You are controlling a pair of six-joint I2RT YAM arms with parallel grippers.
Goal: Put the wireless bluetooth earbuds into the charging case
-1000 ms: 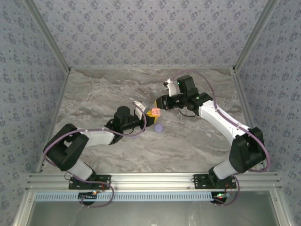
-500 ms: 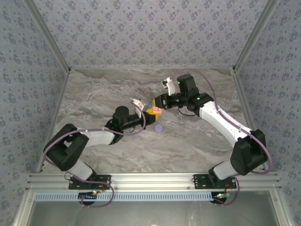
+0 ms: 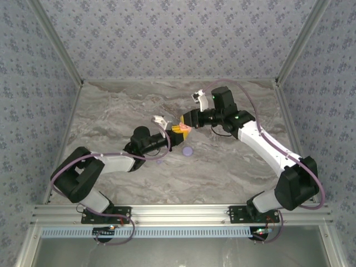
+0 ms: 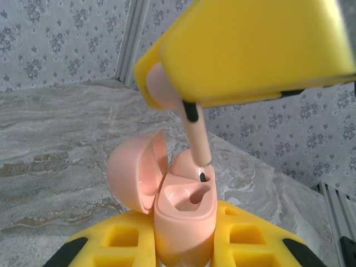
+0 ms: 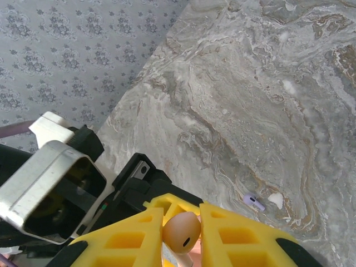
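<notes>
Left wrist view sits right on the action. The left gripper (image 4: pixel 183 243) is clenched on a pink case (image 4: pixel 183 219), holding it upright between yellow fingers with the lid hinged open to the left. Just above, the right gripper (image 4: pixel 167 78) is pinching a pink earbud (image 4: pixel 196 139) by its head. The stem points down, and its tip is right at the case's open top; I cannot tell whether it is inside a socket yet.

From the right wrist the same earbud shows from above, wedged between the yellow fingers. Further out on the marble table (image 5: pixel 250 83) lies a lavender earbud (image 5: pixel 253 201), with a small white bit (image 5: pixel 275 199) just beside it.

From the top camera both grippers meet near the middle of the table, and a lavender disc (image 3: pixel 188 150) lies on the near side of them, apart from both.

Counted: one case, two pink earbuds, one lavender earbud, one disc, one white bit.
</notes>
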